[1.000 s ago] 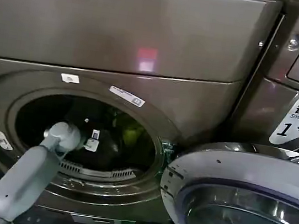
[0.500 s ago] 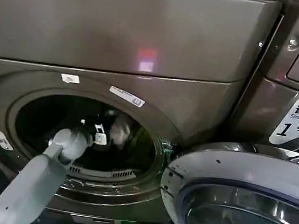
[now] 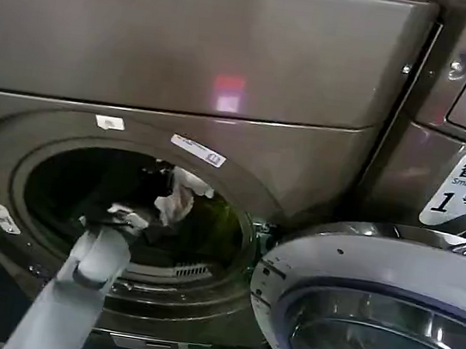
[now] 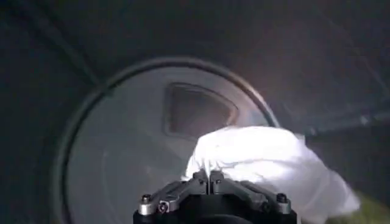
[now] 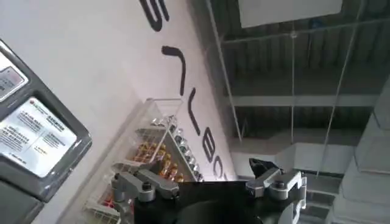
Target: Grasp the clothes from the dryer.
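Left gripper [image 4: 209, 178], inside the dryer [image 3: 189, 55] porthole, has its fingers pinched together on the white garment of the clothes [image 4: 268, 161], lifted near the upper rim with dark drum space around, while the open door [image 3: 377, 325] stands at the lower right and the right gripper [image 5: 210, 182] is spread wide, holding nothing.

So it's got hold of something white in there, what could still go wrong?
The left gripper is pinched shut on just an edge of the white garment, so the cloth might slip free. Hanging loose, the garment could also drag or snag on the rim of the dryer porthole on the way out. The green garment lies behind in the drum, so one pull probably won't empty it.
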